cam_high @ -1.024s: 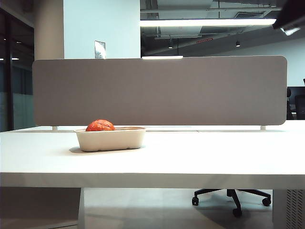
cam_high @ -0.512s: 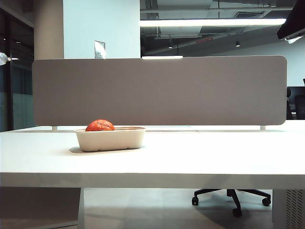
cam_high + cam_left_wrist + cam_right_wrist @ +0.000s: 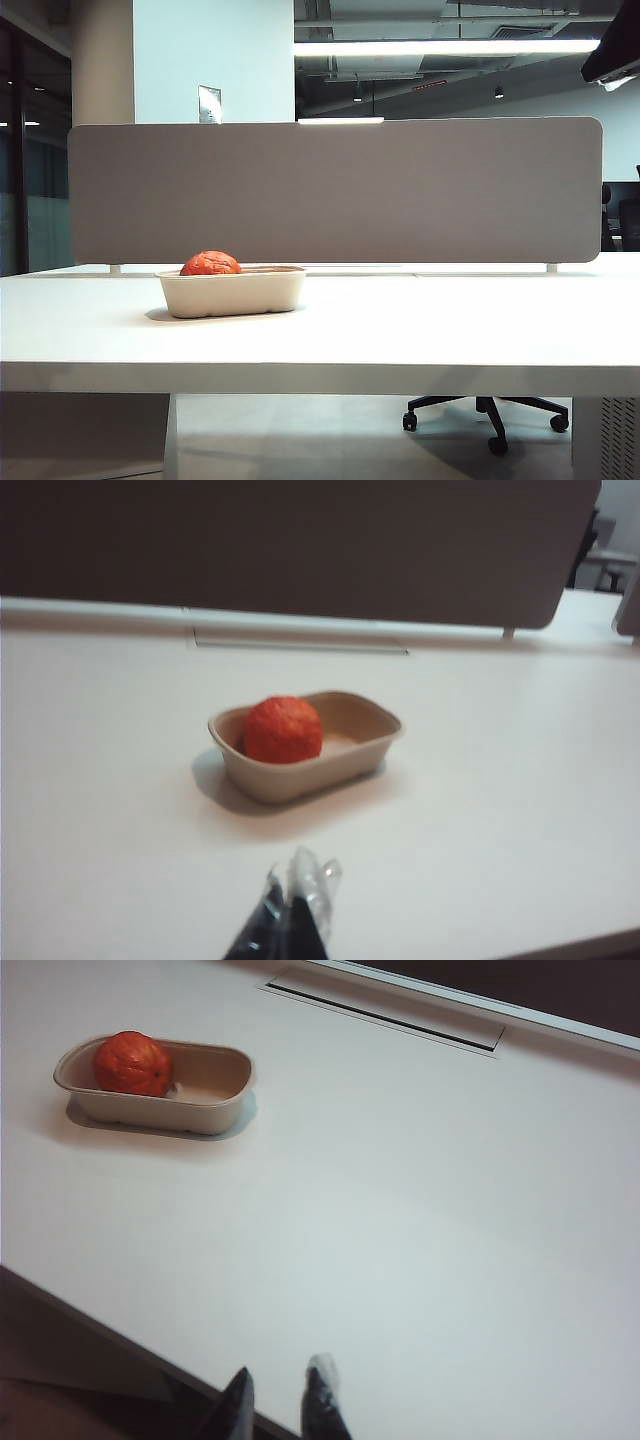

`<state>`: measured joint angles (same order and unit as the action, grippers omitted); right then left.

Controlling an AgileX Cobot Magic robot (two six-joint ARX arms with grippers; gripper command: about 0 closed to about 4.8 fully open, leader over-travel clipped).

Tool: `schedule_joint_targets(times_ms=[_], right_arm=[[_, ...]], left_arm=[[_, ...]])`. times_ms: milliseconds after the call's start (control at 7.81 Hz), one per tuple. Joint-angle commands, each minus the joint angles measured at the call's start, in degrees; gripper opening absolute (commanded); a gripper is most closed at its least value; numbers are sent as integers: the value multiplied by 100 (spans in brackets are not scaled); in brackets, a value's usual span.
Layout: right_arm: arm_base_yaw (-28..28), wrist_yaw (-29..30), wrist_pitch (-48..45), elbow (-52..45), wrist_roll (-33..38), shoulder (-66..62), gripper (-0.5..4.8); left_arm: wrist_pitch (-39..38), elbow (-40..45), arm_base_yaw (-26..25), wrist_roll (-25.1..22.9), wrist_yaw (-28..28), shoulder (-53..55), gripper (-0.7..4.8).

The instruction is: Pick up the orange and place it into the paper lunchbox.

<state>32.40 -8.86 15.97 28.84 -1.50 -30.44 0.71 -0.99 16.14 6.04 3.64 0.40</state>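
- Your exterior view shows only the top of the orange (image 3: 210, 263); the wall of the paper lunchbox (image 3: 232, 292) hides the rest of it.
- The left wrist view is blurred throughout; the left pincer (image 3: 290, 905) is cut off by the picture's edge, its tips pressed together.
- The right pincer (image 3: 280, 1400) is cropped likewise, showing only two tips, slightly apart.
- In your exterior view, a dark arm part (image 3: 612, 52) is cut by the top right corner.

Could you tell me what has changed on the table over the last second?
Nothing on the table moved. The orange lies in the paper lunchbox as before; the left gripper and the right gripper hold nothing, well back from it.
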Motion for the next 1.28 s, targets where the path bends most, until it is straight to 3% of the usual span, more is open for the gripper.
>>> schedule_joint_targets(times_ms=[128, 256, 384, 1280], right_arm=[[7, -9, -76, 20, 11, 0, 73], [7, -9, -76, 20, 11, 2, 73], [7, -7, -76, 20, 11, 2, 73], [-13, -94, -122, -33, -4, 55, 73]], left_arm=[[-221, 79, -1491, -24, 4, -22, -6], [-431, 79, -1742, -623, -269, -22, -6], [-431, 79, -1392, -625, -520, -22, -6], [-450, 74, -1373, -605, -533, -20, -2]])
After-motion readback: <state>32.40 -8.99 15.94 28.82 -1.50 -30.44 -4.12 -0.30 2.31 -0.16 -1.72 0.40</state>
